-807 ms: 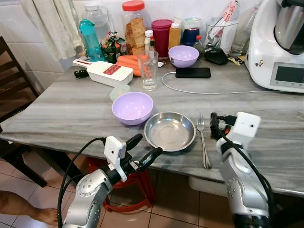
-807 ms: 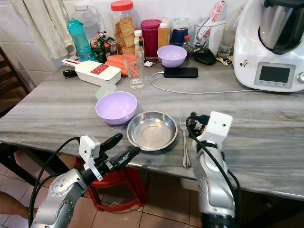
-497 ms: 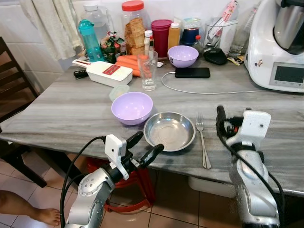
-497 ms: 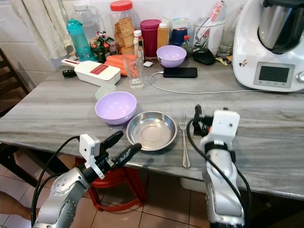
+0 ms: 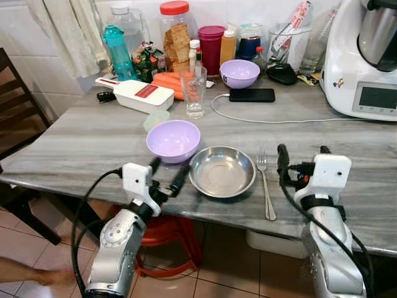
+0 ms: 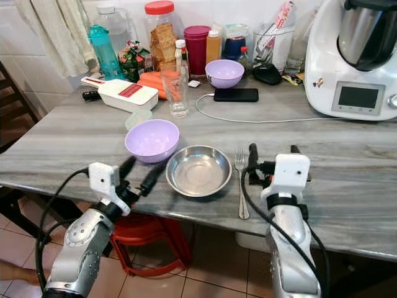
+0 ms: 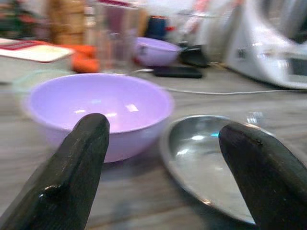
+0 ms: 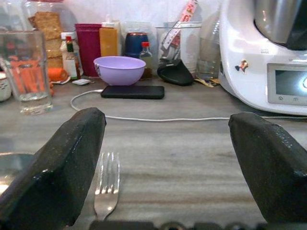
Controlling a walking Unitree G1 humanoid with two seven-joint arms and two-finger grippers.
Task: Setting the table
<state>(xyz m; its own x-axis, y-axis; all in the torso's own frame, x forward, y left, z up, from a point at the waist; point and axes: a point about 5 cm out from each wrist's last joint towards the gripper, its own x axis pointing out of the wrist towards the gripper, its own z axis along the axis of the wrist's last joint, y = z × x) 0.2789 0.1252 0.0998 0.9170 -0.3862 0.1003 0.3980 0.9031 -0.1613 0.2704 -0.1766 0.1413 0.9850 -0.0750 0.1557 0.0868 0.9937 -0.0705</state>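
The fork (image 5: 265, 181) lies flat just left of the spread-fingered right gripper (image 5: 300, 157), beside the steel plate (image 5: 222, 172). Thin, stiff and slippery, it likely wants a mid-handle pinch. The left gripper (image 5: 166, 174), also spread, fronts the lilac bowl (image 5: 173, 140).

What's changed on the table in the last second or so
The left gripper moved closer and now points at the near purple bowl, jaws open. The right gripper stayed just right of the fork, open and empty. Nothing was grasped. Both bowls, the steel plate, fork and phone stayed put.
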